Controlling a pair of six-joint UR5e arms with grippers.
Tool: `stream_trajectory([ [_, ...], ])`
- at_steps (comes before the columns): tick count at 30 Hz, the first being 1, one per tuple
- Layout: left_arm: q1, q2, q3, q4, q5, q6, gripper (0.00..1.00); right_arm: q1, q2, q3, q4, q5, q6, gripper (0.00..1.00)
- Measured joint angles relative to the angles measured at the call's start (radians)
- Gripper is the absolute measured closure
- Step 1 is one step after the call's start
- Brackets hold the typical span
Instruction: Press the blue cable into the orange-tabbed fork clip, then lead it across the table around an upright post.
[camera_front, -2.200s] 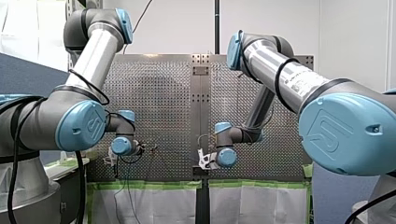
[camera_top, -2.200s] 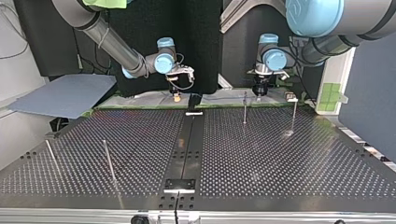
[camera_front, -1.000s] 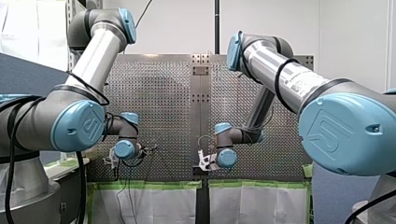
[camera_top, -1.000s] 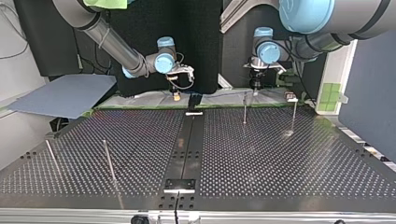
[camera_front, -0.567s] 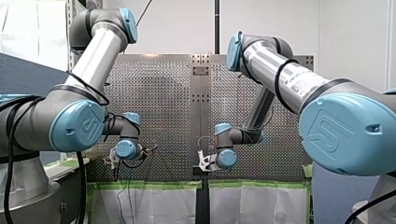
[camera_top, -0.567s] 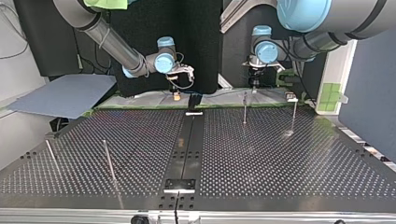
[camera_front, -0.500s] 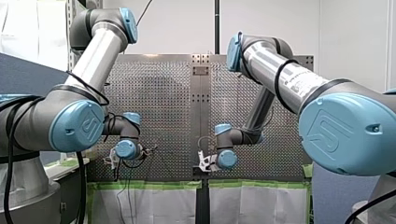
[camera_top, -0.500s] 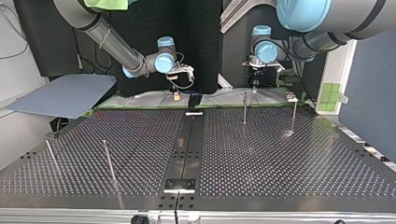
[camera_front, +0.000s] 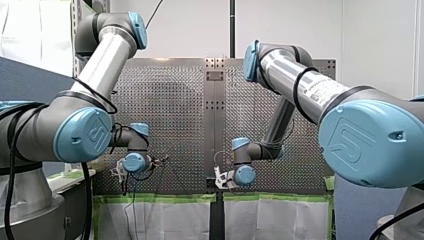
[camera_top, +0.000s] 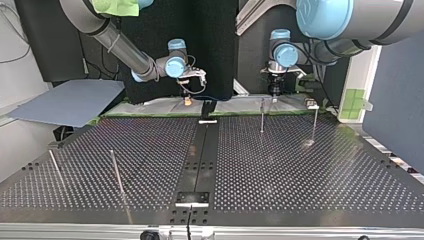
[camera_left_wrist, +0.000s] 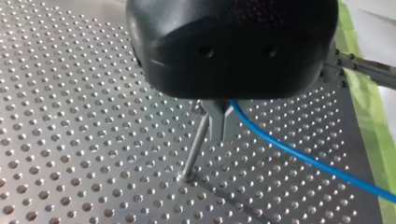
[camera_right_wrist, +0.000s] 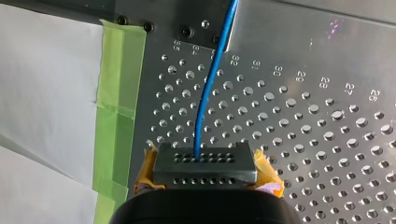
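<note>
My left gripper (camera_left_wrist: 219, 128) is pinching the blue cable (camera_left_wrist: 303, 161) between closed metal fingers, just beside an upright post (camera_left_wrist: 195, 149) on the perforated table (camera_left_wrist: 70, 116). My right gripper (camera_right_wrist: 204, 158) (yellow pads showing at either side) is clamping the same cable, which is running straight ahead of it across the table, near a strip of green tape (camera_right_wrist: 114, 107).

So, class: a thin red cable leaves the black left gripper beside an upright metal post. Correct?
No: it is blue, not red. The left wrist view shows the thin blue cable leaving the black left gripper beside the upright metal post.
</note>
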Motion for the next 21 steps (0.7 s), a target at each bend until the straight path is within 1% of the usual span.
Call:
stream_trajectory([
  [8,0.017,0.000,0.000,0.003,0.006,-0.020,1.00,-0.007,0.000,-0.001,-0.001,0.000,0.001,1.00],
  [16,0.024,-0.001,0.000,-0.003,0.027,-0.050,1.00,-0.010,0.000,0.000,-0.001,0.000,-0.001,1.00],
  [21,0.030,-0.002,0.000,-0.009,0.032,-0.063,1.00,-0.015,0.000,-0.001,-0.001,0.000,-0.001,1.00],
])
